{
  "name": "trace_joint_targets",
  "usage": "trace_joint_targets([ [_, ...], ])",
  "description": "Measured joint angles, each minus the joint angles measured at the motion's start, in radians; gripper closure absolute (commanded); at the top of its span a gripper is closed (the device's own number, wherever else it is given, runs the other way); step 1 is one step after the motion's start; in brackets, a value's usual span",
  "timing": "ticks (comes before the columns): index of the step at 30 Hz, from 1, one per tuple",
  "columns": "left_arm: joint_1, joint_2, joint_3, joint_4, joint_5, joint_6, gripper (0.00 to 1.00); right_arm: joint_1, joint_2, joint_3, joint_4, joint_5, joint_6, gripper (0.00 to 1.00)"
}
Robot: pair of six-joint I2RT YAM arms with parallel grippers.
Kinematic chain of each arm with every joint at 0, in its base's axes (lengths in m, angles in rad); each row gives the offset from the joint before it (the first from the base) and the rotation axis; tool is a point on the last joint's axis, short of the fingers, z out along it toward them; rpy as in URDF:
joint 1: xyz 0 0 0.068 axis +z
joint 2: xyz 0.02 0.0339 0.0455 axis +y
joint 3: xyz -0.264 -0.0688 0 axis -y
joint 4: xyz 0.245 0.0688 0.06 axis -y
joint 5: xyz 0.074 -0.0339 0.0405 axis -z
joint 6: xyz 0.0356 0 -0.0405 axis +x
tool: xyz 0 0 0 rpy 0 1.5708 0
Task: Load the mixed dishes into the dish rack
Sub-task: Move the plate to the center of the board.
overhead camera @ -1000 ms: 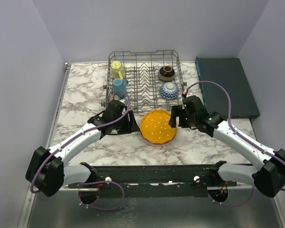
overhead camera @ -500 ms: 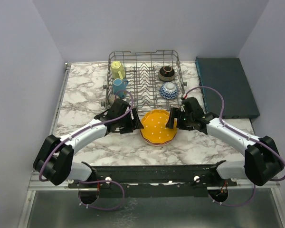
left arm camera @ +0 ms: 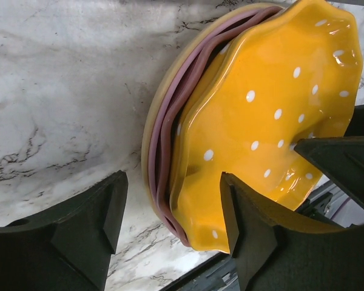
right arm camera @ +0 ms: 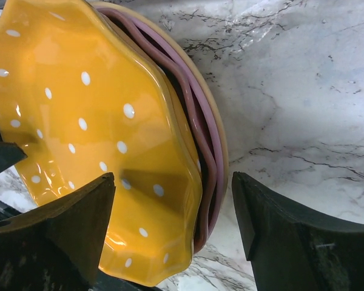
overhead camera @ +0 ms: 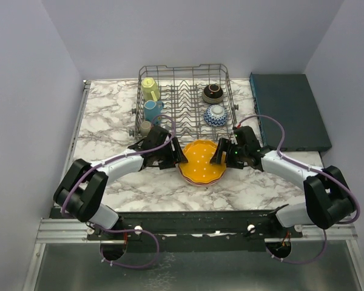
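Note:
An orange white-dotted scalloped plate (overhead camera: 201, 160) lies on top of a pink plate (left arm camera: 170, 115) in a stack on the marble table in front of the dish rack (overhead camera: 184, 100). My left gripper (overhead camera: 177, 157) is open, its jaws straddling the stack's left rim (left arm camera: 173, 212). My right gripper (overhead camera: 219, 154) is open, its jaws straddling the stack's right rim (right arm camera: 200, 200). The rack holds a yellow mug (overhead camera: 150, 89), a blue mug (overhead camera: 151, 110), a dark brown bowl (overhead camera: 213, 93) and a blue-white bowl (overhead camera: 215, 114). A grey-olive mug (overhead camera: 145, 128) shows partly behind my left arm.
A flat dark teal box (overhead camera: 289, 111) lies at the right of the rack. The table's front edge and a dark rail (overhead camera: 194, 221) run in front of the plates. Purple walls enclose the table on three sides.
Both grippers have moved inward towards the plate stack, left from the left and right from the right, and now their open jaws straddle its rims. The plates have not moved.

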Motion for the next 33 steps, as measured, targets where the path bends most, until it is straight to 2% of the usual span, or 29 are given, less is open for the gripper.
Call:
trace_joint_targets([
  [4, 0.000, 0.022, 0.000, 0.034, 0.018, -0.010, 0.37, -0.004, 0.010, -0.016, 0.037, -0.022, 0.017, 0.20],
  [8, 0.000, 0.023, -0.003, 0.058, 0.030, -0.015, 0.46, -0.006, 0.016, -0.040, 0.070, -0.042, 0.034, 0.23],
  [12, 0.004, 0.026, -0.012, 0.066, 0.032, -0.011, 0.50, -0.006, 0.017, -0.057, 0.090, -0.058, 0.048, 0.24],
  [33, 0.009, 0.018, -0.058, 0.125, 0.042, -0.004, 0.60, -0.044, -0.007, -0.136, 0.193, -0.122, 0.090, 0.50],
])
